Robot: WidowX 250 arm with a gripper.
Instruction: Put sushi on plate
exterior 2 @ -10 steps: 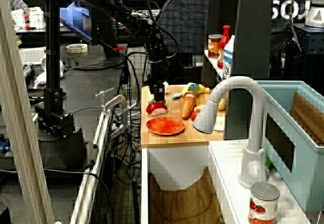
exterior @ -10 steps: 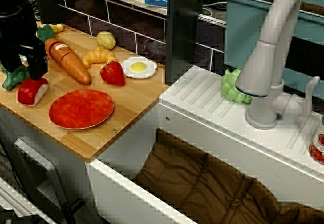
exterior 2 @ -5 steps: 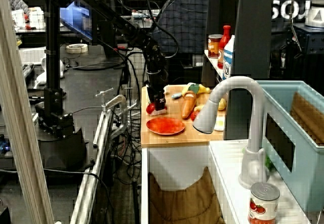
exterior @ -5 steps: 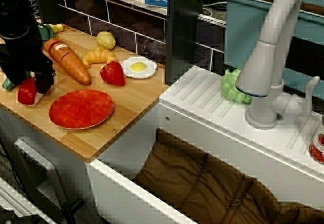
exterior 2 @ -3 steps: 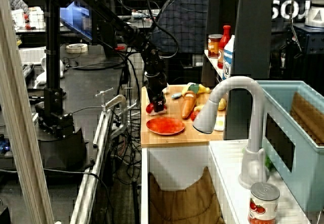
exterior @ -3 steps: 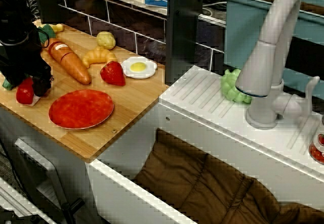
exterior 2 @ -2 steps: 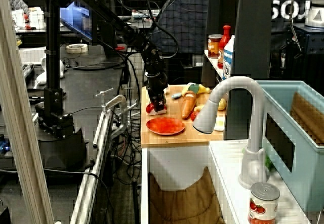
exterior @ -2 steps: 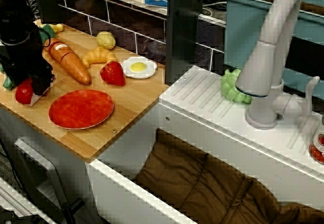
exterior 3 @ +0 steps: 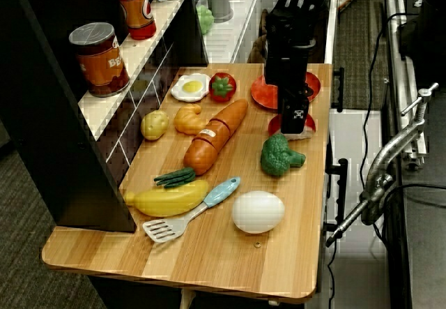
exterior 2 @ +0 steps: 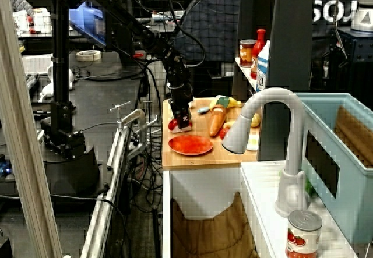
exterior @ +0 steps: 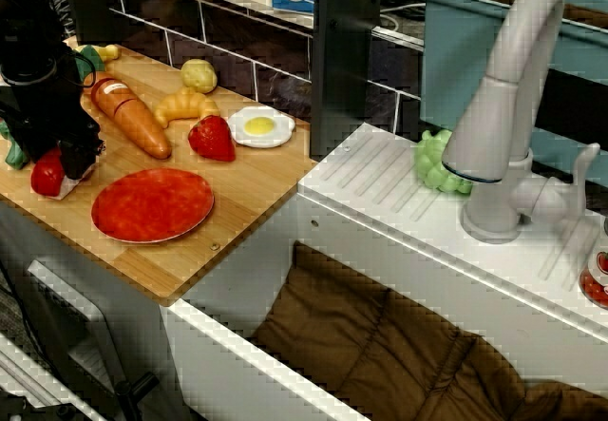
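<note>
The sushi (exterior: 42,174), red top over a white base, sits at the left edge of the wooden board, just left of the red-orange plate (exterior: 152,204). My black gripper (exterior: 65,160) is down over the sushi, and its fingers look closed on the sushi's sides. From the side the sushi (exterior 2: 173,124) shows as red beside the gripper (exterior 2: 183,121), behind the plate (exterior 2: 190,145). From above, the gripper (exterior 3: 296,119) covers most of the sushi (exterior 3: 307,125), and the plate (exterior 3: 259,91) lies just beyond it, partly hidden by the arm.
A carrot (exterior: 128,115), strawberry (exterior: 211,139), fried egg (exterior: 260,126), croissant (exterior: 185,106) and potato (exterior: 199,75) lie behind the plate. Broccoli (exterior 3: 281,155), a white egg (exterior 3: 258,211), a banana (exterior 3: 167,201) and a spatula (exterior 3: 191,213) lie on the board's other side. The sink and faucet (exterior: 503,107) stand to the right.
My gripper came down from above the sushi and settled around it. The sushi shifted slightly to the left. In the last half second almost nothing moved.
</note>
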